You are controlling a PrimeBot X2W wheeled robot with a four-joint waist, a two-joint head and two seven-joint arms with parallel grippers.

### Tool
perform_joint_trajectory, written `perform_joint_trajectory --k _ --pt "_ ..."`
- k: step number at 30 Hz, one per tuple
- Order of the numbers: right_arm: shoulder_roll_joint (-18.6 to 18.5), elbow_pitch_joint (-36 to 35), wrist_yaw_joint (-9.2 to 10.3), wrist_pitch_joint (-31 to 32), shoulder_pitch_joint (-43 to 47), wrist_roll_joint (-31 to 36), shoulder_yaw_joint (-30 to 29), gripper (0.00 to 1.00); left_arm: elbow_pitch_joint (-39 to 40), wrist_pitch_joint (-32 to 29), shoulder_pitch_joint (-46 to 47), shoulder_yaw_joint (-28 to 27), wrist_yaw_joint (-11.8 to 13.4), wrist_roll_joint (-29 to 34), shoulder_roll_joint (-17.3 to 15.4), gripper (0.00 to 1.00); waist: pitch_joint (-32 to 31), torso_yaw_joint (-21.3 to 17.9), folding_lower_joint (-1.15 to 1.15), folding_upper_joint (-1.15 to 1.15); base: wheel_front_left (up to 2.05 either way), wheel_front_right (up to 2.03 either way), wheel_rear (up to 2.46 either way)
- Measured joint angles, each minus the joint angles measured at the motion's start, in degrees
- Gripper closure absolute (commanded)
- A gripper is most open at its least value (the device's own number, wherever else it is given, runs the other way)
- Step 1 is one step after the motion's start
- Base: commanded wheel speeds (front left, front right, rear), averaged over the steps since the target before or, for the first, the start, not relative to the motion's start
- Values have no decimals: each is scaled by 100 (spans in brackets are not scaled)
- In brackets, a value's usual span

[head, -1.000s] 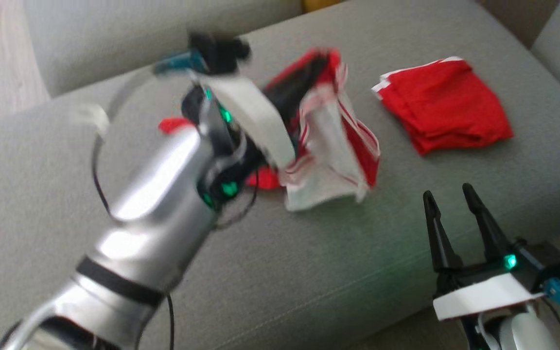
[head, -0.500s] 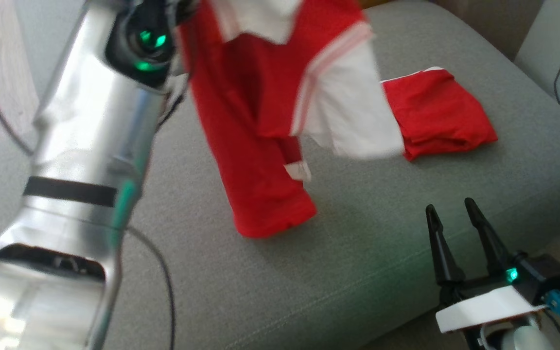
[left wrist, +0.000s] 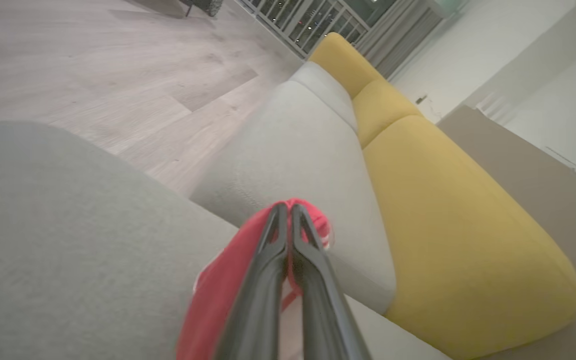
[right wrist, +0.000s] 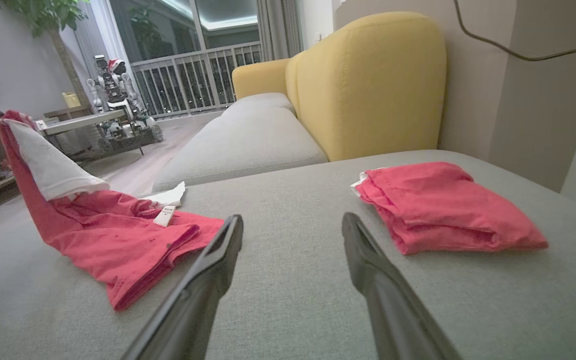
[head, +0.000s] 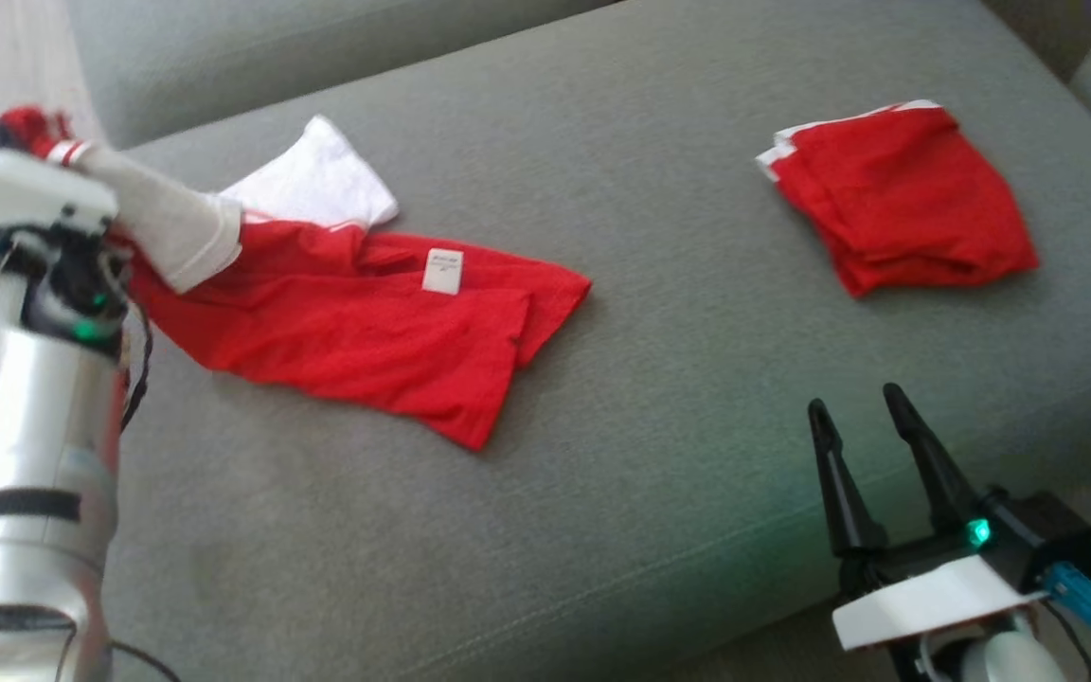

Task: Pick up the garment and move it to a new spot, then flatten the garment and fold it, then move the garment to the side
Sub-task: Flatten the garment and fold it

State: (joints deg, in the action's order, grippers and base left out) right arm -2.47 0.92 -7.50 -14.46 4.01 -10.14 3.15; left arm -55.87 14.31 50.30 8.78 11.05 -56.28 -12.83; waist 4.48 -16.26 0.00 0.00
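- Laying the red T-shirt point(head: 366, 322) out at its new spot looks like the step in hand. Most of it lies on the left part of the grey sofa cushion point(head: 602, 474), with one end raised.
- The left gripper point(left wrist: 288, 209) is pinched fully together on a bunched bit of red cloth at the far left, above the cushion. The shirt slopes down from it to the right.
- The right gripper point(head: 855, 400) stands wide apart with nothing in it, at the near right by the cushion's near edge.
- One white sleeve point(head: 313, 180) lies flat on the far side. The body is creased, its label point(head: 441, 270) showing and its right end doubled over.
- To do this well, I'd lower the pinched end onto the cushion before letting go, drawing gently left so the creases pull out — but not so far that cloth slides off the left edge.
- The free claw should then take the right-hand hem and pull the opposite way, well clear of the folded red garment point(head: 896, 199) at the far right.
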Motion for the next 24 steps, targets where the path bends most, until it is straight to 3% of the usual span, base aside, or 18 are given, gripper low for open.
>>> perform_joint_trajectory --k 2,3,4,5,14,17,24 --pt "-1 2 0 0 -35 8 77 0 -5 0 -134 -202 -11 43 -12 81 62 94 0 0 0 0 0" --pt "-1 18 0 0 -63 7 140 0 -5 0 -192 -255 -38 111 -26 57 92 143 0 0 0 0 0" --pt "-1 70 0 0 -108 7 231 0 10 0 -243 -296 -47 218 -49 44 120 191 0 0 0 0 0" --pt "-2 170 0 0 -159 5 344 0 77 0 -295 -356 -70 357 -77 0 146 239 0 0 0 0 0" --pt "-5 1094 0 0 -720 -843 1218 0 1259 38 -963 -524 -454 1792 -238 0 235 583 0 0 0 0 0" --pt "-19 1605 0 0 -1118 -1454 1368 0 2197 40 -1486 -401 -455 2725 -209 0 252 724 0 0 0 0 0" --pt "-63 2961 0 0 -2267 -2860 1781 0 3855 40 -3016 71 -499 4114 310 0 262 1127 0 0 0 0 0"
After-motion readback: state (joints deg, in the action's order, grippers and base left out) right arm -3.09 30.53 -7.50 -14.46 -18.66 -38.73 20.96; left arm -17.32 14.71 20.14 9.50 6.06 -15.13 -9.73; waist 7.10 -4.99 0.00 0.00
